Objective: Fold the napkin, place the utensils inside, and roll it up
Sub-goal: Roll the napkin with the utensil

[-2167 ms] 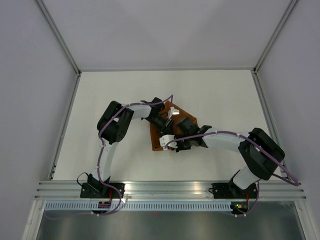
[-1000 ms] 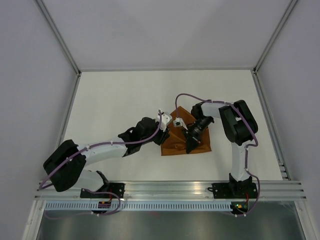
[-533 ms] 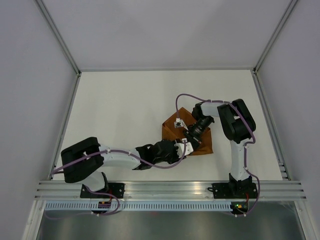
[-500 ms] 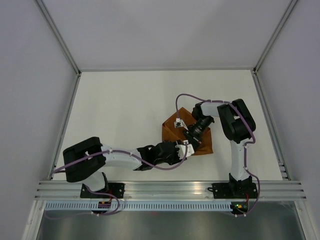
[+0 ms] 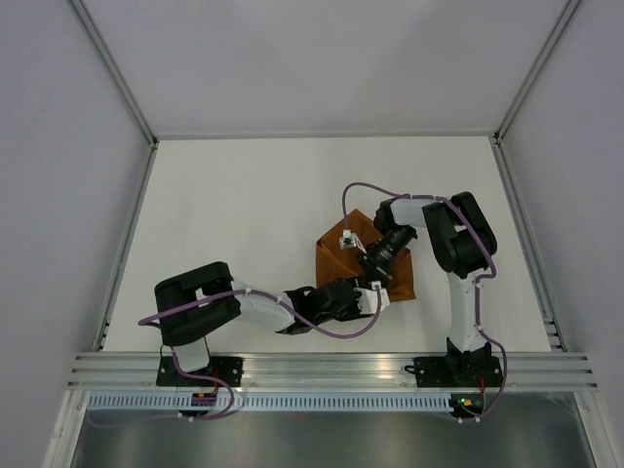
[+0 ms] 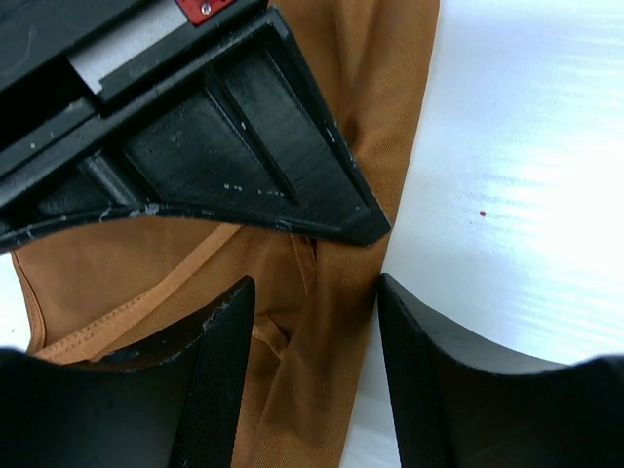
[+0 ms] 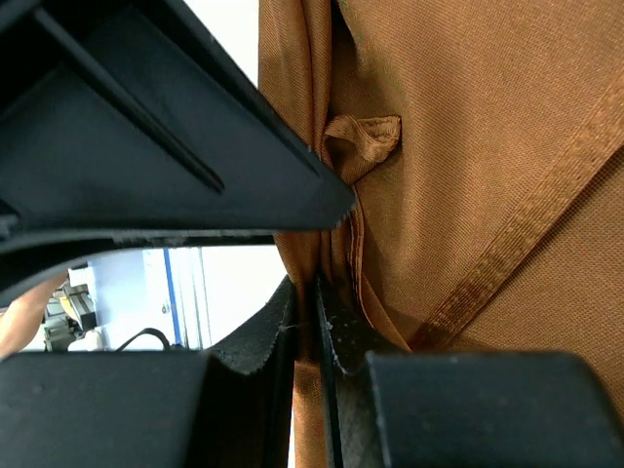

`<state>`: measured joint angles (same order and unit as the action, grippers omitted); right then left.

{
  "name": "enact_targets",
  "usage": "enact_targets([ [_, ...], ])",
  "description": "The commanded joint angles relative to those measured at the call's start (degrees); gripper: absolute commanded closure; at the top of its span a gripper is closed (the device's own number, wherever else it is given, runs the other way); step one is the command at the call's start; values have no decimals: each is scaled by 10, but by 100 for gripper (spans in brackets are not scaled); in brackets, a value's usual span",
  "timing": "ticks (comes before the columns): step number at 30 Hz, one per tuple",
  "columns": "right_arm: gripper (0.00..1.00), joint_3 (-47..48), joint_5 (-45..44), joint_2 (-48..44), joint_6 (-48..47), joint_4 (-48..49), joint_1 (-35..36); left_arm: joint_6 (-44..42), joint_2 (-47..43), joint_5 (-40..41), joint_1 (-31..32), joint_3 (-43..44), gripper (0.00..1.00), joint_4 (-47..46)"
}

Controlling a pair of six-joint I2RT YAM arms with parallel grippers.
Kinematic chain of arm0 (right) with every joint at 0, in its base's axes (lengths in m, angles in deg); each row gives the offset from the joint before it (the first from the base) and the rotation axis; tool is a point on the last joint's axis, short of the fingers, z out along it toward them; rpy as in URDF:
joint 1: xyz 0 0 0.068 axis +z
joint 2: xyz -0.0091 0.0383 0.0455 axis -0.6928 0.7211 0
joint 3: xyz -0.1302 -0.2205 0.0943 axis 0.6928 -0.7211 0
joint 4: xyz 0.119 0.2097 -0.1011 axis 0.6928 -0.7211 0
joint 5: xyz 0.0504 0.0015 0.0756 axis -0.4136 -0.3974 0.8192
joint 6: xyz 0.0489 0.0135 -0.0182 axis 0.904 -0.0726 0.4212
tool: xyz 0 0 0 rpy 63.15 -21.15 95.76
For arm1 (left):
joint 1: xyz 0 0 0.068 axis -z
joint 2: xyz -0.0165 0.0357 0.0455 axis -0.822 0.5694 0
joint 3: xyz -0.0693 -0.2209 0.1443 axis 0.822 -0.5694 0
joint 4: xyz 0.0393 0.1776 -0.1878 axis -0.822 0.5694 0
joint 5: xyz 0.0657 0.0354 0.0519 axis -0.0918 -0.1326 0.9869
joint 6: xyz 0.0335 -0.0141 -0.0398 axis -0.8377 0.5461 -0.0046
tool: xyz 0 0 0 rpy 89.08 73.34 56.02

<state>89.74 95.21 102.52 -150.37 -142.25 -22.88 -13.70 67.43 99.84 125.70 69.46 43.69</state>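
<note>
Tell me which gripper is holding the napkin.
The right gripper: its jaws pinch a fold of the napkin. The left gripper has its jaws open over the cloth.

**Overhead view:** even, diffuse light from above falls on the white bench (image 5: 244,214). Shadows are faint and soft-edged. Focus is sharp, and the walls (image 5: 58,195) splay outward toward the frame edges.

**Left wrist view:** strong glare bleaches the bench at right. The left gripper (image 6: 314,327), close to the lens, is dark and blurred.

**Right wrist view:** the napkin (image 7: 487,146) weave is crisp and warmly lit. The right gripper (image 7: 317,331) is underexposed and nearly featureless.
</note>
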Motion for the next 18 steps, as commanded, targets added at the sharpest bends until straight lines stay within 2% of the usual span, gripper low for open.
enact_targets([
  [1, 82, 6, -67, 25, -30, 61, -4, -32, 17, -6, 2, 24, 42, 2],
  [8, 82, 10, -69, 29, -25, 60, -4, -27, 44, -43, 2, 51, 56, 79],
  [11, 82, 11, -70, 29, -23, 61, -4, -20, 58, -59, 1, 65, 72, 108],
  [12, 82, 11, -71, 28, -23, 61, -4, -19, 61, -64, 1, 67, 80, 112],
  [14, 82, 9, -72, 24, -22, 64, -4, -12, 62, -83, 0, 72, 86, 125],
  [16, 81, 6, -73, 18, -16, 71, -4, -4, 65, -105, -5, 81, 96, 140],
  [18, 78, 6, -77, 12, -10, 78, -4, 2, 66, -118, -11, 88, 98, 162],
])
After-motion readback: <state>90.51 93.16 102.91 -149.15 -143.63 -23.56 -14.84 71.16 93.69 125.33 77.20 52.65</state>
